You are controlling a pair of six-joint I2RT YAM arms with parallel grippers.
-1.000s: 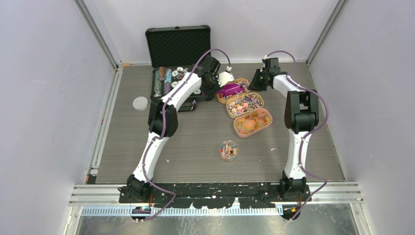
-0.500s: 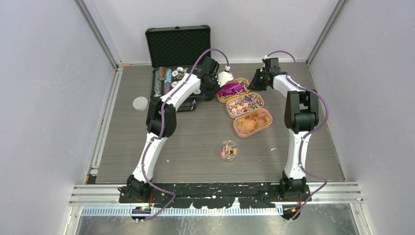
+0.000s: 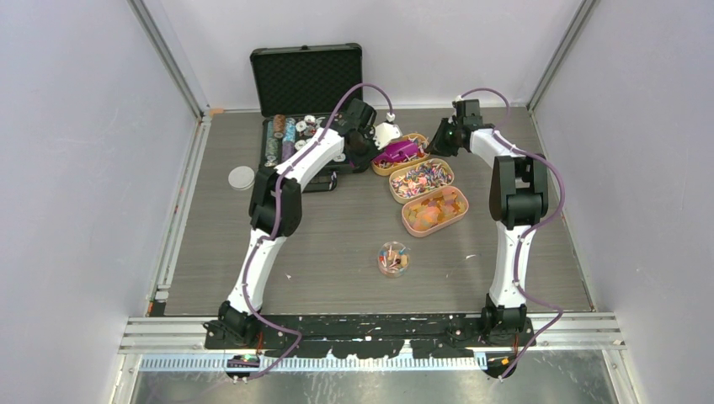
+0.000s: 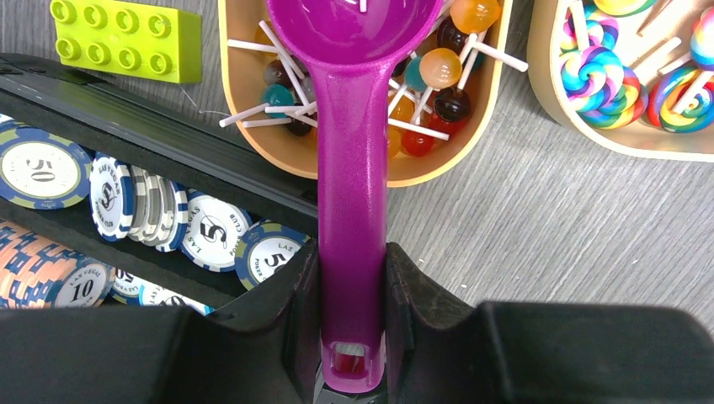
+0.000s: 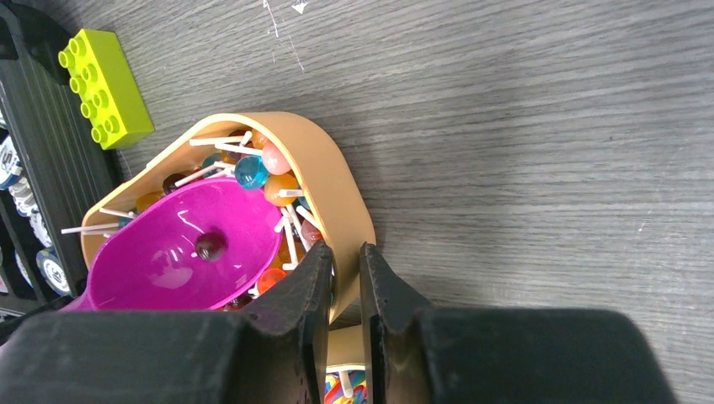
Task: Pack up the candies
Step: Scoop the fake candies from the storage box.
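Note:
My left gripper (image 4: pixel 354 261) is shut on the handle of the magenta scoop (image 4: pixel 354 168), seen in the top view (image 3: pixel 399 152). The scoop's bowl lies in the far tan tray (image 5: pixel 337 168) among ball lollipop candies (image 4: pixel 439 69). One dark candy (image 5: pixel 209 245) sits in the bowl. My right gripper (image 5: pixel 343 269) is shut on that tray's rim at its right end (image 3: pixel 438 141). The middle tray (image 3: pixel 421 179) holds swirl lollipops (image 4: pixel 589 71). The near tray (image 3: pixel 434 210) holds orange sweets. A small round clear tub (image 3: pixel 392 257) with mixed candies stands nearer to me.
An open black case (image 3: pixel 303 80) with rows of poker chips (image 4: pixel 210 240) lies just left of the far tray. A yellow-green block (image 5: pixel 105 84) sits between case and tray. A white round lid (image 3: pixel 242 177) lies at the left.
My left gripper and the scoop have shifted slightly toward the back in the far tray. My right gripper has stayed on the tray's rim.

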